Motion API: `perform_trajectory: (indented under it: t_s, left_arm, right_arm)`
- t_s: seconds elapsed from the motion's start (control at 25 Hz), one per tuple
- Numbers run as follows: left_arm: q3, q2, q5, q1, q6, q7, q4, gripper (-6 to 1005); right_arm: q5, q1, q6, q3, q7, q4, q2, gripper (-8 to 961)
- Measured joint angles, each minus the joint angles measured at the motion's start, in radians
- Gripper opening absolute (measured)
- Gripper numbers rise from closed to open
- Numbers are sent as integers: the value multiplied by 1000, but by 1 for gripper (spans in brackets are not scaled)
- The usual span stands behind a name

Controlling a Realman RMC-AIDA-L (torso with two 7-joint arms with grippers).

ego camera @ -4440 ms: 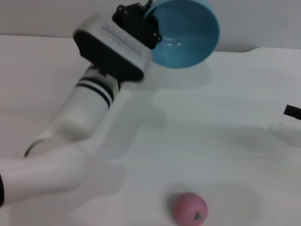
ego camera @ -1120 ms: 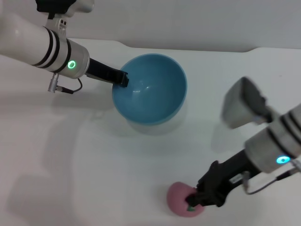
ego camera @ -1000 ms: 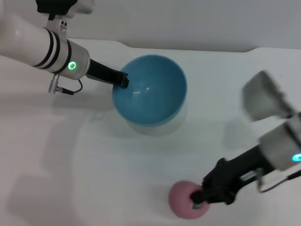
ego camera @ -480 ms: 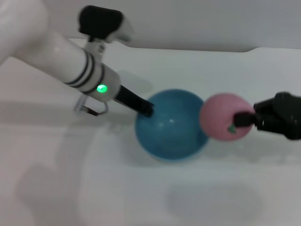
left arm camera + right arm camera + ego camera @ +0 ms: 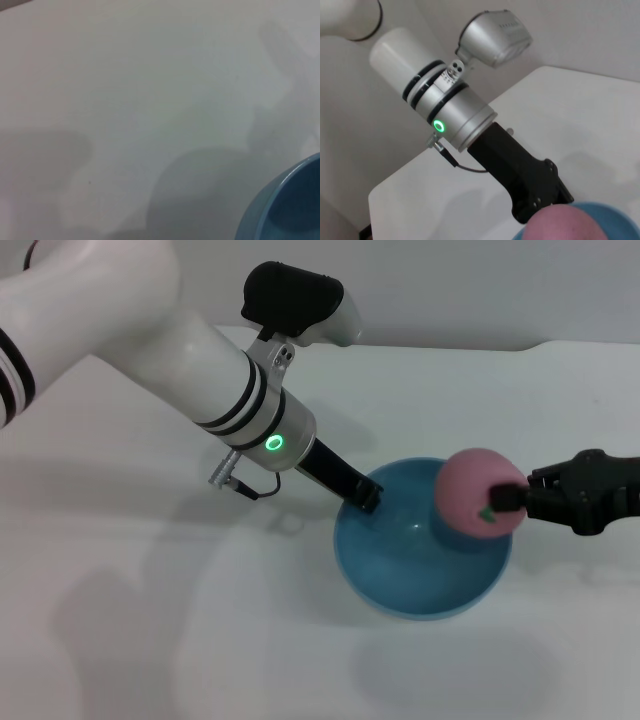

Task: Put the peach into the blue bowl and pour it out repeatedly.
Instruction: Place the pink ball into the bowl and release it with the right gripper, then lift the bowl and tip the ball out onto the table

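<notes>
One round, smooth light-blue plastic bowl [image 5: 420,565] is seen on the white table [image 5: 120,570], and it is gripped at its rim by the left gripper [image 5: 362,497], whose fingers are pressed onto the far-left edge. One small pink-red toy peach [image 5: 478,492] with a green leaf mark is held in the air just above the bowl's right side, pinched by the right gripper [image 5: 507,498]. In the right wrist view the peach [image 5: 567,223] is seen before the left gripper [image 5: 540,197].

Peach [image 5: 474,492] pink, green leaf mark; bowl [image 5: 420,575] light blue; table [image 5: 150,640] white
</notes>
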Motion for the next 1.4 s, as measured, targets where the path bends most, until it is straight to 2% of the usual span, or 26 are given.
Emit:
perform_trajectory:
  t_s: [0.56,0.96,1.0,1.08,1.12,1.16,1.28,1.32,1.36,1.4]
  left_arm:
    - [-5,2,-2,-13,-1,-1,1,-2]
    - [-3,1,-8,-17,-19,-1,1,-2]
    - [-1,0,-12,-17,-30,0,1,-2]
    - [11,0,-30,-13,-78,6,2,-2]
    - [46,-1,-56,0,-159,12,2,-2]
    - [68,-1,-69,8,-202,13,2,-2]
    - [149,-2,-100,39,-348,13,8,-2]
    - [176,-1,-106,50,-401,13,14,-2]
    - [176,-1,-106,50,-401,13,14,-2]
    - [209,0,-111,64,-467,14,21,-2]
  right_arm:
    - [-54,5,-5,-11,13,-2,1,129]
    - [-33,5,-2,16,15,-49,1,541]
    - [-29,4,-1,32,20,-54,1,542]
    - [-25,0,11,91,45,-60,1,544]
    - [-24,-8,31,158,73,-57,-1,545]
    - [-24,-8,31,158,73,-57,-1,546]
    - [-24,-47,64,278,87,-39,-3,549]
    - [-24,-47,64,278,87,-39,-3,550]
    - [-25,-61,74,297,87,-36,-3,551]
    - [-27,-75,86,311,87,-31,-2,552]
